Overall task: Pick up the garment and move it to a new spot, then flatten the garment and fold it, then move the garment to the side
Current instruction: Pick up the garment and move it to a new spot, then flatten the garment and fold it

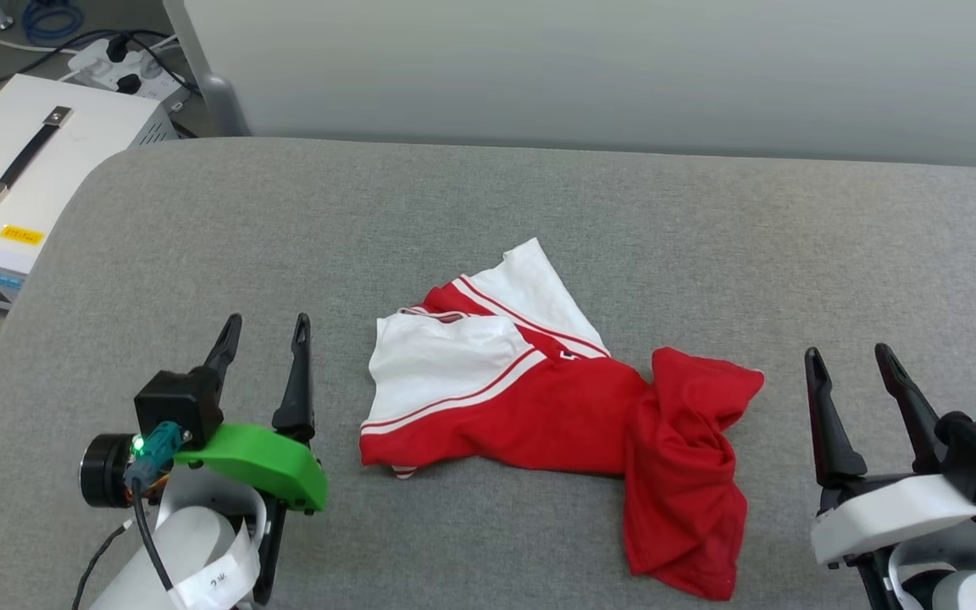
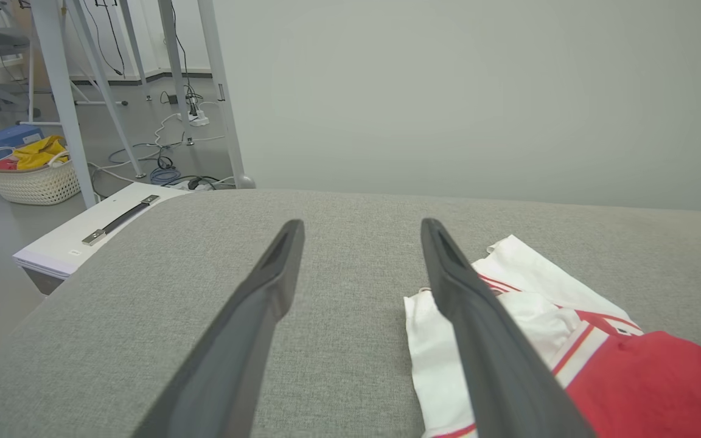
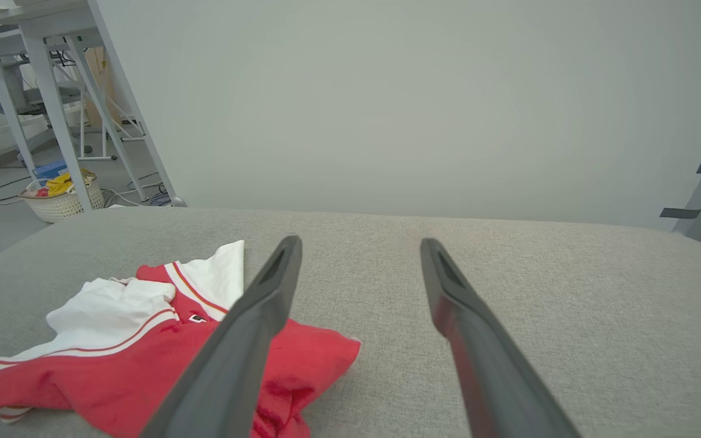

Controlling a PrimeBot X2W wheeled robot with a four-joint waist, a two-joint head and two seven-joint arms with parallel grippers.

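Head view. Crumpled near the middle of a grey fabric-covered surface (image 1: 488, 212): a red soft-fabric T-shirt (image 1: 539, 407) with white short sleeves and red-and-white stripe trim. Sleeves to the left, red body bunched to the right and trailing toward the near edge. Left gripper (image 1: 268, 322) near the sleeve end, long dark fingers spread apart, empty, clear of the cloth. Right gripper (image 1: 845, 352) near the bunched red end, fingers likewise spread and empty. On the left forearm, a white tape strip (image 1: 221, 580) with handwriting too faint to read. Off the surface at far left, a white box with a black handle (image 1: 22, 169), bearing a yellow label (image 1: 20, 235), print too small to read.

Left wrist view. Left gripper (image 2: 362, 225) fingers wide apart over the grey surface. T-shirt (image 2: 630, 377) at lower right, partly behind one finger. On the floor beyond, a white woven basket (image 2: 31, 179) holding yellow cloth.

Right wrist view. Right gripper (image 3: 359, 242) fingers wide apart. T-shirt (image 3: 113, 347) at lower left, partly behind one finger. At the collar, a small dark mark (image 3: 195, 318), unreadable.
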